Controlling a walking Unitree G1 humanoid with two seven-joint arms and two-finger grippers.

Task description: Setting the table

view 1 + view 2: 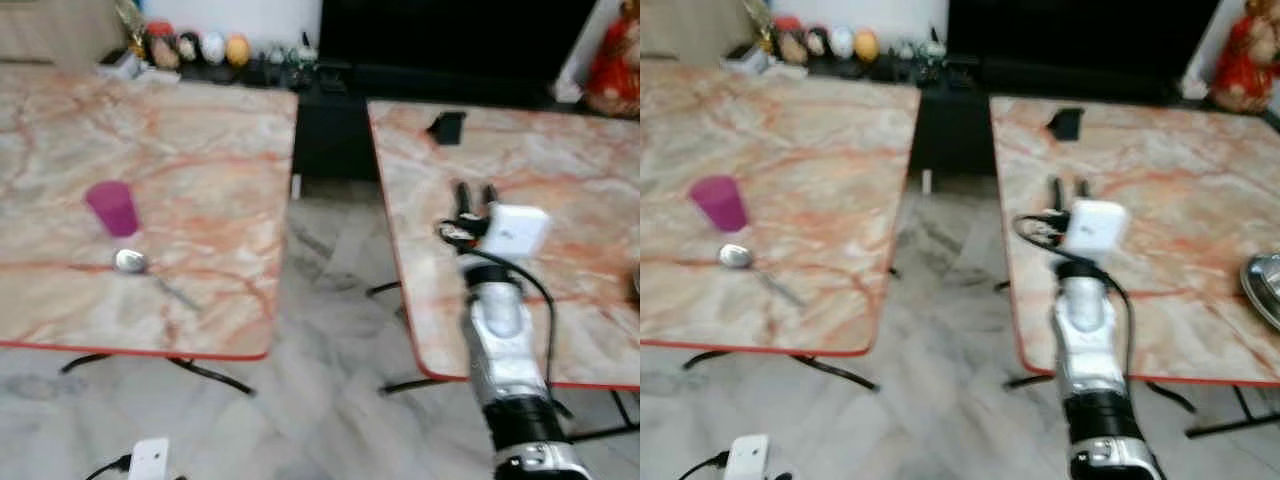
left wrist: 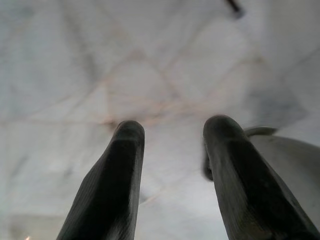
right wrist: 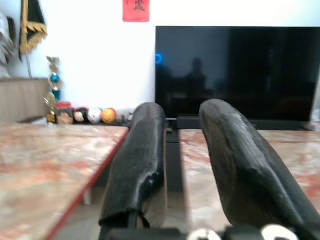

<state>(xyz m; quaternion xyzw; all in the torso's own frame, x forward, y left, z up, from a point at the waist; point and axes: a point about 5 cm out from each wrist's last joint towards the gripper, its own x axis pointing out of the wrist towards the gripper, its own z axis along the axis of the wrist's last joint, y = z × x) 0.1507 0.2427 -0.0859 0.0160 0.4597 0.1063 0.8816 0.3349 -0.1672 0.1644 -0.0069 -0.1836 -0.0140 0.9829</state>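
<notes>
A purple cup [image 1: 112, 207] stands upright on the left marble table [image 1: 200, 130]. A metal spoon [image 1: 132, 262] lies just in front of the cup, its handle pointing to the right. A metal dish [image 1: 1265, 285] shows partly at the right edge of the right marble table [image 1: 560, 150]. My right gripper [image 1: 474, 190] reaches forward over the left part of that table, open, with nothing between its fingers [image 3: 145, 130]. My left gripper [image 2: 172, 130] hangs open above the pale marble floor.
A small black object [image 1: 446, 127] lies at the back of the right table. A floor gap [image 1: 335, 250] separates the two tables. Behind stand a dark TV [image 3: 235, 70], a low black stand with coloured balls [image 1: 200, 47] and a red figure [image 1: 615, 55]. A white camera box [image 1: 150, 458] sits on my left wrist.
</notes>
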